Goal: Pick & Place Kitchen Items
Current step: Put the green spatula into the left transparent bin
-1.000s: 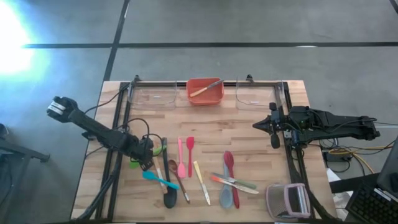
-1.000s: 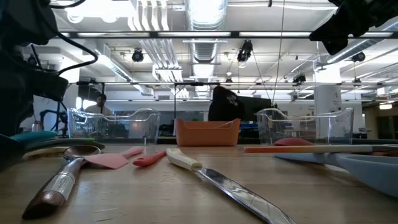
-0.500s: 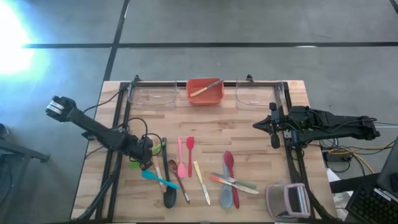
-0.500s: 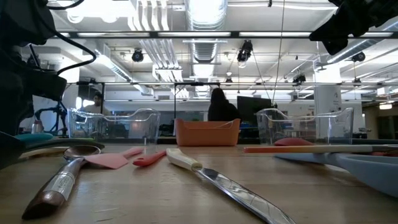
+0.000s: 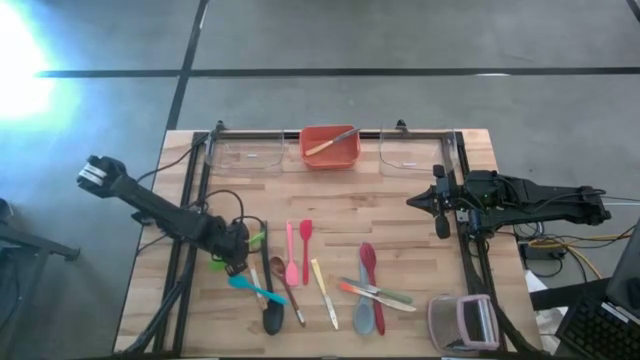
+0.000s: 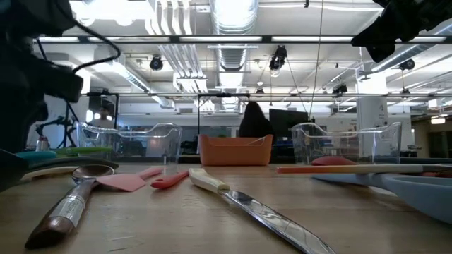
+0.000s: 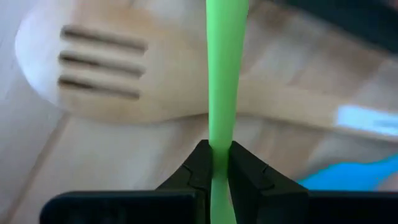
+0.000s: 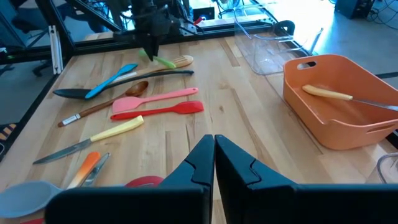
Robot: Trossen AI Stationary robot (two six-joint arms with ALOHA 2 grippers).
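Note:
Several slim utensils lie on the wooden table: a pink spatula [image 5: 291, 255], a red one [image 5: 305, 245], a blue one [image 5: 250, 288], a black spoon [image 5: 270, 300], a red spoon [image 5: 370, 270]. My left gripper [image 5: 236, 255] points down at the table's left and is shut on a green utensil [image 5: 258, 238], just above a pale wooden slotted spatula [image 7: 99, 68]. My right gripper [image 5: 440, 203] hovers shut at the right, holding nothing. My left gripper pinches the green utensil's slim handle [image 7: 219, 134] between its two fingers. The fingers come from above, pointing down, and lie across the handle. The utensil sticks out on both sides of the fingers, and its green end [image 6: 85, 149] shows a little above the table.
An orange bin [image 5: 330, 147] holding a pale-handled knife stands at the far middle, between two clear bins [image 5: 245, 153] [image 5: 415, 150]. A grey and pink container [image 5: 463, 322] sits at the near right. Dark rails run along the table's left, right and far sides.
My left gripper has risen a little with the green utensil. In the low view the utensil's green end now shows above the table at the left, where it did not show before.

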